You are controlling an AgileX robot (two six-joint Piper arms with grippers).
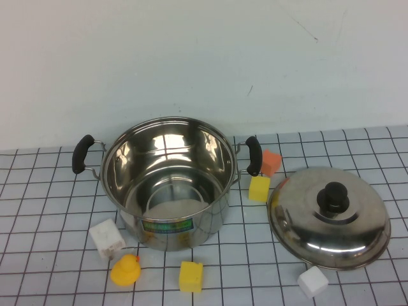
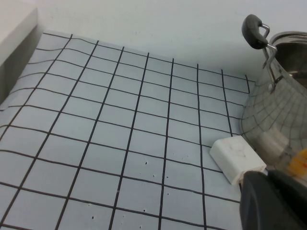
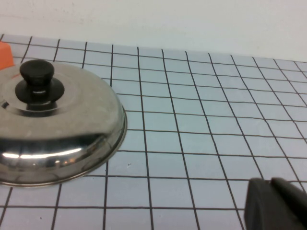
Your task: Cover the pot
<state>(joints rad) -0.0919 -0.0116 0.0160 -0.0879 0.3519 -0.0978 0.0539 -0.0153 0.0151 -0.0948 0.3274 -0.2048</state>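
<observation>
The pot [image 1: 167, 182] is a shiny steel stockpot with two black side handles and a green-yellow label. It stands open and empty at the table's middle. Its wall and one handle show in the left wrist view [image 2: 278, 110]. The domed steel lid [image 1: 328, 217] with a black knob lies on the table to the pot's right, and also shows in the right wrist view [image 3: 53, 127]. My left gripper [image 2: 268, 179] is shut and empty, well above the table left of the pot. My right gripper [image 3: 270, 184] is shut and empty, right of the lid. Neither arm shows in the high view.
Small blocks lie around the pot: a white one [image 1: 106, 238] [image 2: 237, 158], a yellow duck [image 1: 125, 269], a yellow block [image 1: 190, 276], another yellow block [image 1: 259, 189], an orange block [image 1: 271, 162] and a white block [image 1: 312, 281] by the lid. The gridded cloth [image 1: 38, 191] covers the table.
</observation>
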